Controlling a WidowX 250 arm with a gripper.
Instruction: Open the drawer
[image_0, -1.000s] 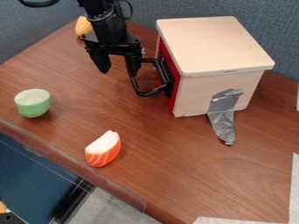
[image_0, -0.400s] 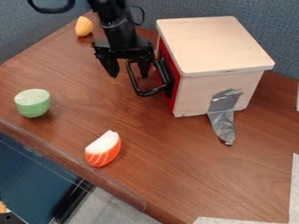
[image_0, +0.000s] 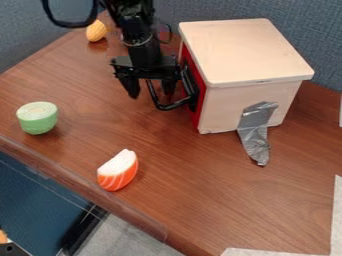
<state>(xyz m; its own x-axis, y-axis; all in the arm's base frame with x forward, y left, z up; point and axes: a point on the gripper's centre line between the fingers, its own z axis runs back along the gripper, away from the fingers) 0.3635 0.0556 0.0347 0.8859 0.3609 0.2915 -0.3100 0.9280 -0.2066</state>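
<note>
The drawer (image_0: 196, 111) has a red front and a black, bar-like handle (image_0: 176, 105) jutting out from it. It sits upright in the pale wooden box (image_0: 248, 50) on the brown surface (image_0: 200, 200), its front facing left in the view, and looks closed.

Beside the pale wooden box (image_0: 247, 52), the black two-finger gripper (image_0: 151, 94) partly hides the black looped handle (image_0: 175, 105); the top edge cuts off the black robot arm (image_0: 137, 32).
</note>
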